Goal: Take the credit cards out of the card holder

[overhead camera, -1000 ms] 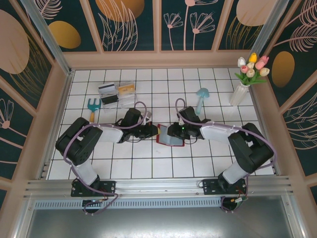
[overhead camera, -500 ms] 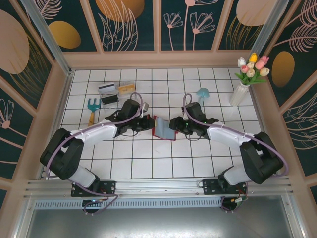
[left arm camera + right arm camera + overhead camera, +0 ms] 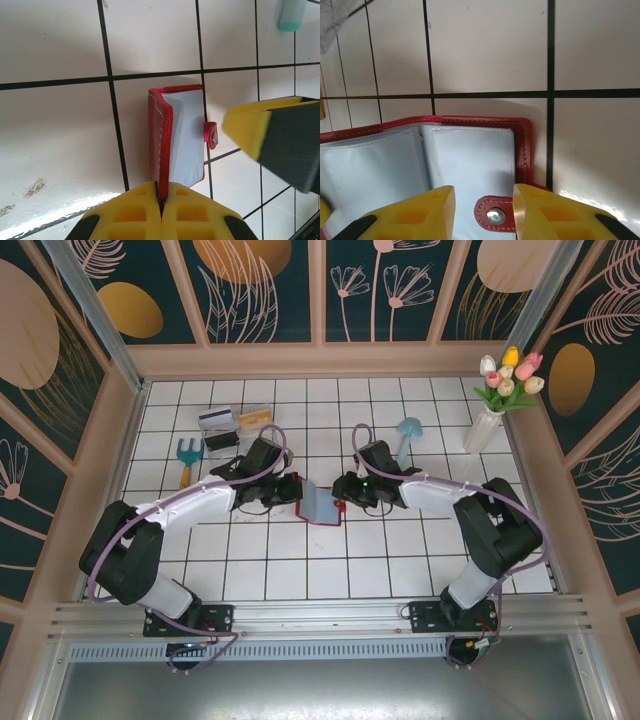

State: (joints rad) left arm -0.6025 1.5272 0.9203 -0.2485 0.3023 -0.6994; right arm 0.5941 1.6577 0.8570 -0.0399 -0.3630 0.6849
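Note:
The red card holder (image 3: 318,503) lies open on the tiles between my two grippers, its pale grey-blue pockets (image 3: 470,155) facing up. My left gripper (image 3: 161,194) is shut on the holder's red left edge (image 3: 165,140), which stands raised off the floor. My right gripper (image 3: 484,212) is open, its fingers on either side of the red snap tab (image 3: 495,217), the right finger touching it. In the top view the left gripper (image 3: 293,490) and right gripper (image 3: 343,490) flank the holder. A grey-blue credit card (image 3: 214,421) and a yellowish one (image 3: 255,419) lie at the back left.
A clear plastic box (image 3: 243,435) sits by those cards. A blue toy rake (image 3: 188,453) lies left of it. A teal toy shovel lies behind the right arm, and a white vase of tulips (image 3: 487,425) stands at the back right. Walls ring the tiled floor.
The card holder has shifted left and a little back with both grippers. The right gripper's jaws widened, then narrowed a bit around the snap tab.

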